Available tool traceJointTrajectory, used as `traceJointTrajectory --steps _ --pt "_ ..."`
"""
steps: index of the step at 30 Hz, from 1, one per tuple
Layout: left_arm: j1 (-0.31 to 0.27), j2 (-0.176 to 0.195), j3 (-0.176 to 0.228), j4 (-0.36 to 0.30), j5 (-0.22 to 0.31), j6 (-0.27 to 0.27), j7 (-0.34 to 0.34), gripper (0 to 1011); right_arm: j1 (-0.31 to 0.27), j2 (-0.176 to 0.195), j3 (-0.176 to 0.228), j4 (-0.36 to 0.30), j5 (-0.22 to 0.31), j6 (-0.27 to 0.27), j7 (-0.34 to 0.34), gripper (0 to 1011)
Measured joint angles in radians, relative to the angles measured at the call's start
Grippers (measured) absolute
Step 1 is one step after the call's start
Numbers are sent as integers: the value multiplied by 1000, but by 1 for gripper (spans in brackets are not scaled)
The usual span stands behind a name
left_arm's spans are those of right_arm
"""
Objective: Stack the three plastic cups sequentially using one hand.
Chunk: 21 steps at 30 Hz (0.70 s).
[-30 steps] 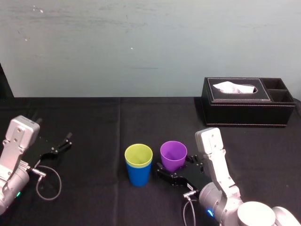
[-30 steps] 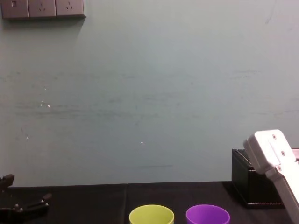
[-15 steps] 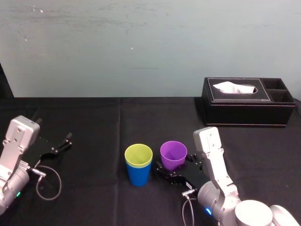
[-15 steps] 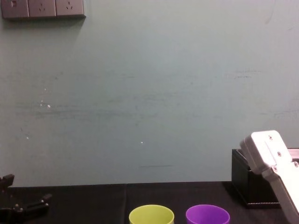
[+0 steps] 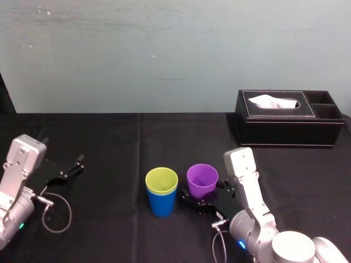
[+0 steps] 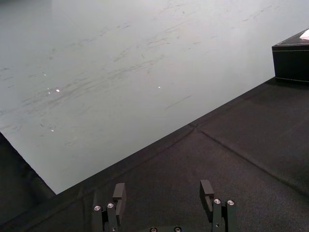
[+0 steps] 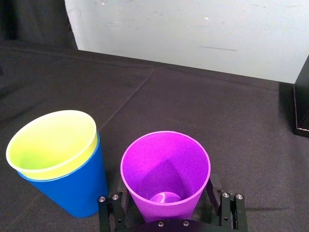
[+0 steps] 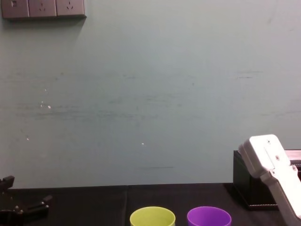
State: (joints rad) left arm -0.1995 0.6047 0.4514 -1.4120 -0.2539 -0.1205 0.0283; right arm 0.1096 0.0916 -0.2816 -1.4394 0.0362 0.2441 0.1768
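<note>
Nested near the black table [image 5: 109, 137] centre: yellow-green cup [image 5: 162, 180] inside blue cup [image 5: 162, 205], purple cup [image 5: 202, 179] upright just to the right. Straddling the purple cup's lower part from the near side, fingers [image 7: 114, 209] spread: right gripper [image 5: 203, 196]. Parked at the left, fingers apart: left gripper [image 5: 71, 168]

Count: 3 cups total: 1 yellow-green cup [image 5: 162, 179], 1 blue cup [image 5: 162, 204], 1 purple cup [image 5: 202, 179]. 1 black tissue box [image 5: 285, 131], 1 tissue [image 5: 267, 101] sticking out, 2 side compartments. 2 grippers: left gripper [image 6: 163, 190], right gripper [image 7: 168, 207]. 3 wall sockets [image 8: 42, 8], one row. 1 table [image 5: 109, 137].
</note>
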Motion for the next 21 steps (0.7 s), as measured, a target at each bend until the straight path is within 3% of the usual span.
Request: traceJointTrajectory --steps 14,21 --pt "0 0 0 0 0 0 0 1000 5 1 -1 7 1 2 10 997" --pt "0 0 0 0 0 0 0 1000 4 1 -1 5 2 2 9 839"
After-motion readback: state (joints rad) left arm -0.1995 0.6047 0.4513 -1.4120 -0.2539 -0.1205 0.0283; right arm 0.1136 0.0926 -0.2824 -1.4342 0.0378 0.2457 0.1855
